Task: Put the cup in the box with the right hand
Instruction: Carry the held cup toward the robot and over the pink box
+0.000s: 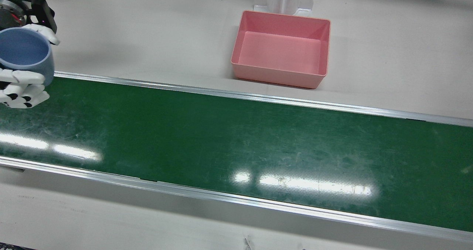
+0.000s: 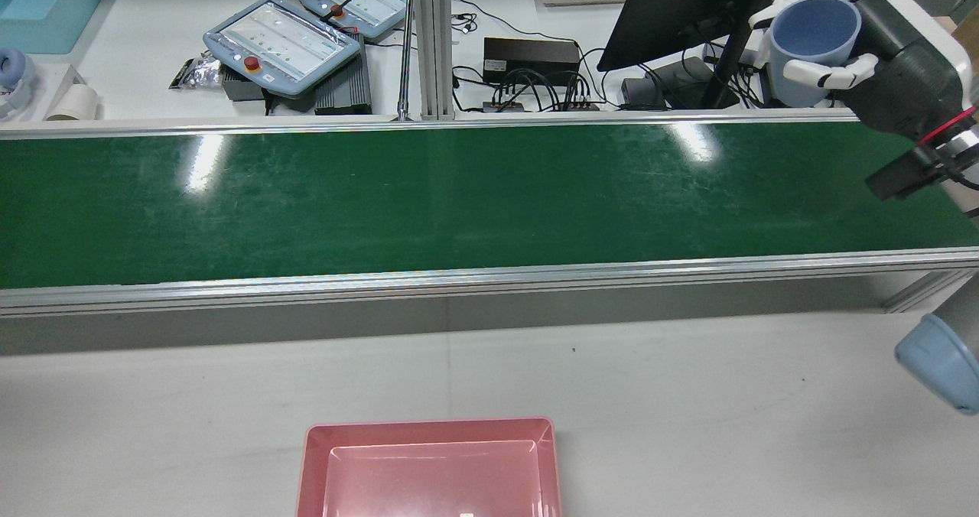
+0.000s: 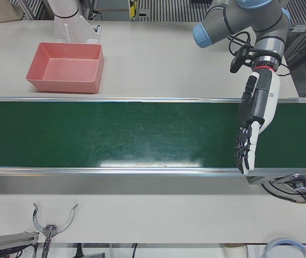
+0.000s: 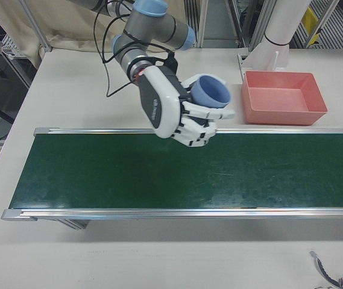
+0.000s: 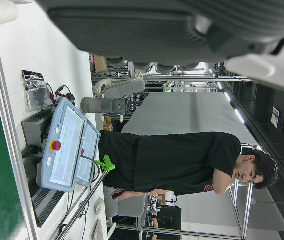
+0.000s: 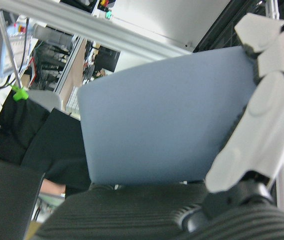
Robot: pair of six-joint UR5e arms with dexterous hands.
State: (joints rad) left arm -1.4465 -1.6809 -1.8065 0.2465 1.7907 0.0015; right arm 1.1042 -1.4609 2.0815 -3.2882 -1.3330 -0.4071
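Our right hand (image 4: 186, 117) hugs the round blue plastic cup (image 4: 212, 91); we should keep it upright till over the pink box (image 4: 284, 96).

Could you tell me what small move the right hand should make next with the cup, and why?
Probably carry it sideways toward the pink box. The right hand already has its fingers wrapped around the blue cup, lifted off the green belt, and the box is empty, on the white table beyond the belt.
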